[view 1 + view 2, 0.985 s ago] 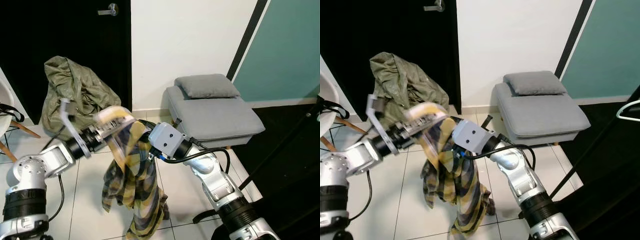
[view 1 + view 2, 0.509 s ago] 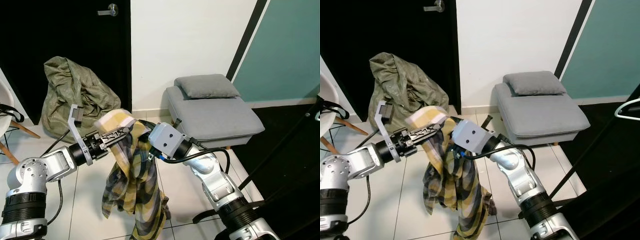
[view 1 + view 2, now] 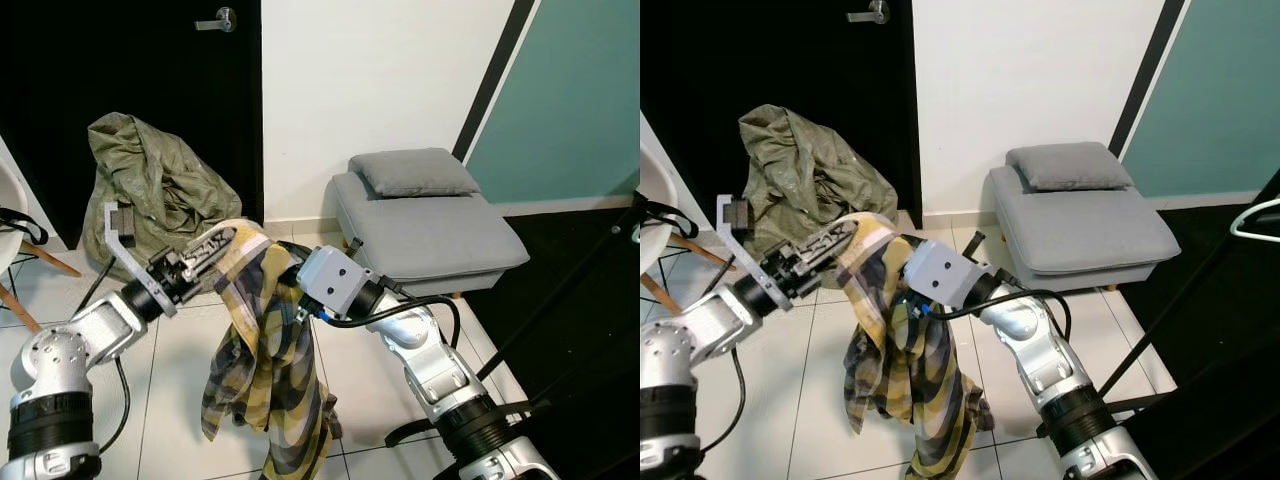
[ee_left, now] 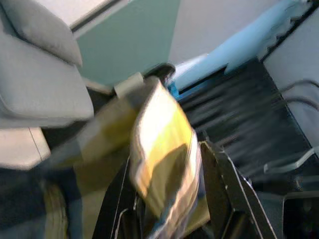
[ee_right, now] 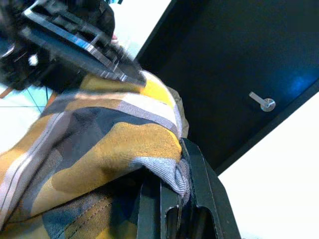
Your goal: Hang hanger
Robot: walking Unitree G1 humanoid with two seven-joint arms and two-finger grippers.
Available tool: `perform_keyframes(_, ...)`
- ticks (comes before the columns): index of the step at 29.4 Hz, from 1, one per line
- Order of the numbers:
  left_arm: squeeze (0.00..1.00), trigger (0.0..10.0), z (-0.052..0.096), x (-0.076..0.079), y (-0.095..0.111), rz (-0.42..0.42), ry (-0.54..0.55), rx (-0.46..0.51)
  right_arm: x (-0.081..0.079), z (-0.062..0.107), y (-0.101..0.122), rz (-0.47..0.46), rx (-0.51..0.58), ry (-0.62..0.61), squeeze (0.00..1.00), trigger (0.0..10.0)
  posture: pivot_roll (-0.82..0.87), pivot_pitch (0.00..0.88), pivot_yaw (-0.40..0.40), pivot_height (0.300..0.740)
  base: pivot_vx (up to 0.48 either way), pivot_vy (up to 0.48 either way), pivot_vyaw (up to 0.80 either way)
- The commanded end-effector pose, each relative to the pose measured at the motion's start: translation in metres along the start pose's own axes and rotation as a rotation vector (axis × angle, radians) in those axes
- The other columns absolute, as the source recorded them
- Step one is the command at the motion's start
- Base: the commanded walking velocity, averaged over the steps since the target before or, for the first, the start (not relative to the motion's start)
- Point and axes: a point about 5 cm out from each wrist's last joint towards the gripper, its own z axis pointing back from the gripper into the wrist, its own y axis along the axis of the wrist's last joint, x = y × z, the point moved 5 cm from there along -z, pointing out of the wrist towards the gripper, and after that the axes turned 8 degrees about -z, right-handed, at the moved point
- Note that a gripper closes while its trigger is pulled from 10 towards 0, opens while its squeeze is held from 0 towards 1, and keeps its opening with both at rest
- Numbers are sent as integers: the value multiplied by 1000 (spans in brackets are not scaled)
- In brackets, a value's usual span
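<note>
A yellow and grey plaid shirt (image 3: pixel 265 370) hangs between my two arms above the tiled floor. My left gripper (image 3: pixel 222 240) is open around a fold at the shirt's top; in the left wrist view that yellow fold (image 4: pixel 162 149) sits between the black fingers (image 4: pixel 224 184). My right gripper (image 5: pixel 174 167) is shut on the cloth a little lower and to the right, its fingertips hidden under the fabric in the eye views. Part of a white hanger (image 3: pixel 1258 218) shows at the far right edge, beside a black slanted pole (image 3: pixel 1185 290).
An olive green jacket (image 3: pixel 150 180) lies heaped against the black door (image 3: pixel 120 70). A grey padded footstool (image 3: pixel 430 235) with a cushion stands against the white wall on the right. A white chair (image 3: pixel 15 235) is at the left edge.
My left forearm swung down and right, then back up and left, its fingers now open around the shirt's top. The shirt swayed slightly. The right arm stayed put.
</note>
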Motion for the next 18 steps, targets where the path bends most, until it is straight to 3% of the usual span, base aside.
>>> perform_keyframes(1, 0, 10000, 0, 6, -10, -9, -30, -45, 1, -1, 9, 7, 37, -2, 0, 0, 10, 209, -22, 740, 0, 0, 0)
perform_keyframes(4, 0, 10000, 0, 5, -16, 2, -26, -57, 1, -1, 9, 7, 36, -3, 0, 0, 8, 209, -21, 740, 0, 0, 0)
perform_keyframes(5, 0, 3059, 0, 3, -17, 1, -9, -51, 1, -1, 9, 7, 36, -3, 0, 0, 8, 210, -21, 740, 0, 0, 0)
perform_keyframes(6, 0, 0, 0, -1, -14, -3, 12, -31, 1, -1, 8, 6, 35, -3, 0, 0, 8, 210, -22, 740, 0, 0, 0)
perform_keyframes(11, 0, 0, 0, -3, -12, -8, 25, -17, 1, -1, 8, 6, 35, -2, 0, 0, 8, 210, -22, 740, 0, 0, 0)
perform_keyframes(18, 0, 0, -3, -12, 11, -32, 69, 115, 1, 0, 7, 5, 32, -2, 0, 0, 8, 210, -21, 740, 0, 0, 0)
